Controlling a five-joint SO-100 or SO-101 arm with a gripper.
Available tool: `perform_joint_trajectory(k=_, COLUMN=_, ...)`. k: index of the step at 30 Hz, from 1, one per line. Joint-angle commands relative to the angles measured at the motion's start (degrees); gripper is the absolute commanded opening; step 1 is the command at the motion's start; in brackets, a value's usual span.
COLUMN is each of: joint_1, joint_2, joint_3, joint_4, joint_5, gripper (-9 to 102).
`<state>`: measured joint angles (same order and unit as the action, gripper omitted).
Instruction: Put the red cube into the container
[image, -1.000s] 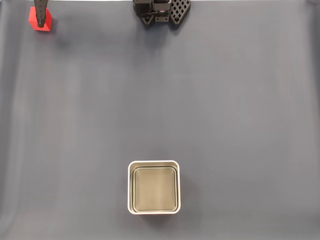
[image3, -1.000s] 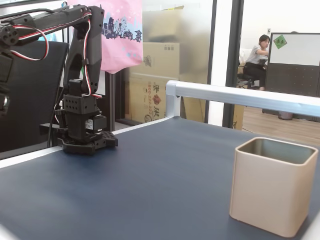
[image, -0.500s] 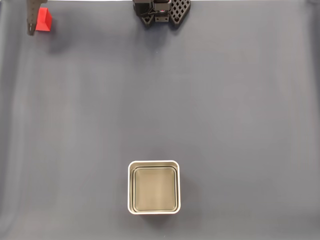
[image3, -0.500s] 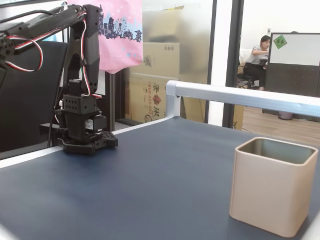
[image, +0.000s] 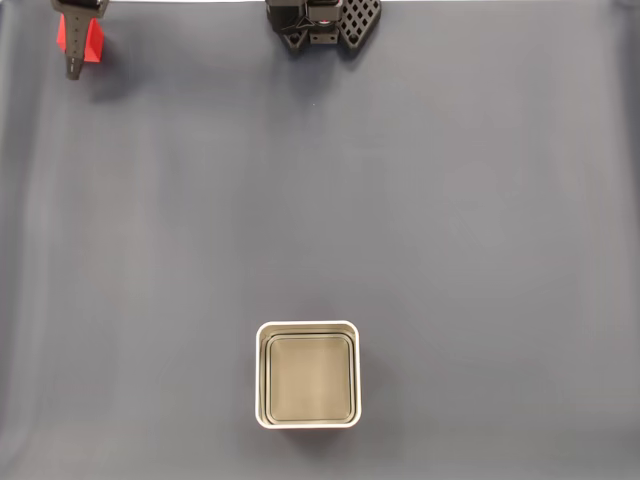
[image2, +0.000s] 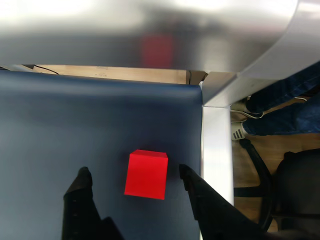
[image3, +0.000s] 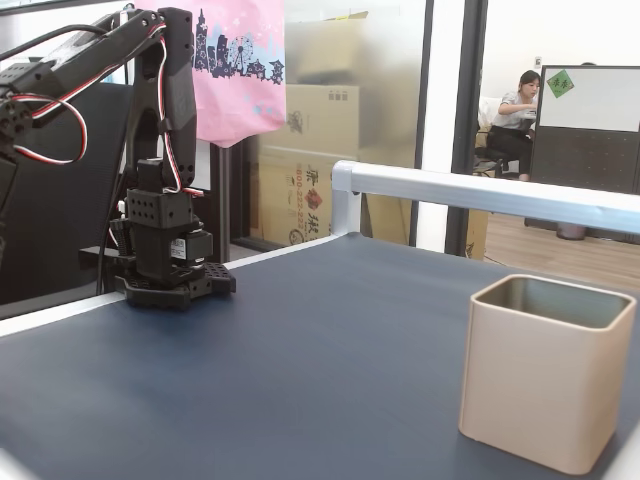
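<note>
An office: glass partitions (image3: 450, 120), stacked cardboard boxes (image3: 315, 160), a seated person (image3: 512, 110).

Red cube (image2: 146, 174), plain bright red. Container (image: 307, 375): white rim, grey-olive inside. Table (image: 450, 200) dark blue-grey. Hand (image2: 134, 180) black.

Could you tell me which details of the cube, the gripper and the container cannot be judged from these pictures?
- Red cube: in a fixed view from above, a gripper finger covers its middle part.
- Gripper: the wrist view's bottom edge cuts off the fingers, so its upper body is unseen. Whether the tips reach the mat cannot be told.
- Container: in a fixed side view its wall hides the floor inside.
- Arm: the side view's left edge cuts off its far end.
</note>
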<state>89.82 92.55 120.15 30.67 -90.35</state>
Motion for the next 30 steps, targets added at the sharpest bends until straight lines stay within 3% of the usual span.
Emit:
perform_joint_trajectory(k=1, joint_1=-0.3, joint_2=-0.3, joint_3=-0.4, joint_4=-1.6, joint_5=-0.2, gripper=40)
perform_joint_trajectory(k=20, joint_1=-2.3, joint_2=-1.9, joint_3=-0.3, joint_4=-4.4, joint_5=0.2, gripper=37)
perform_joint_trajectory(k=30, joint_1=-2.4, joint_2=-1.9, joint_3=0.3, joint_4=-4.4, joint_5=-1.8, gripper=21)
